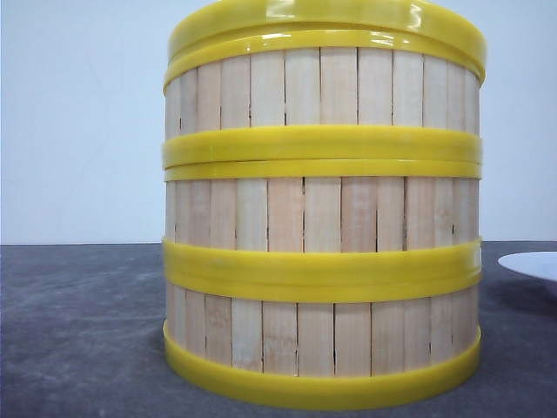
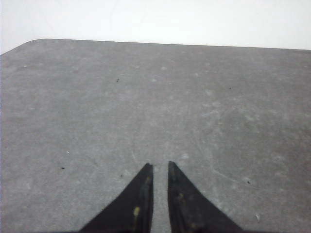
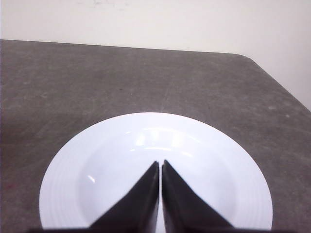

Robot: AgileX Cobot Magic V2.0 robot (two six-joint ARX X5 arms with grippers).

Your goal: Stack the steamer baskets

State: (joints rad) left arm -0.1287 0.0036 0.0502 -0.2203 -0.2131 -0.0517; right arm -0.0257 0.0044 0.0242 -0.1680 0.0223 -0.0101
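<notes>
Three steamer baskets stand stacked in one tower close in front of the front camera: the bottom basket [image 1: 322,335], the middle basket [image 1: 322,213] and the top basket [image 1: 322,87], rims lined up. A yellow lid [image 1: 322,17] caps the tower. Neither gripper shows in the front view. My left gripper [image 2: 159,167] hangs over bare grey table [image 2: 97,107], fingers almost together with only a narrow slit and nothing in it. My right gripper [image 3: 161,164] is shut and empty, hovering over a white plate [image 3: 146,141]. No basket appears in either wrist view.
The white plate's edge [image 1: 533,264] peeks in at the right of the tower. The dark grey table [image 1: 78,331] ends at a pale wall behind. A rounded table corner [image 3: 252,60] lies beyond the plate in the right wrist view.
</notes>
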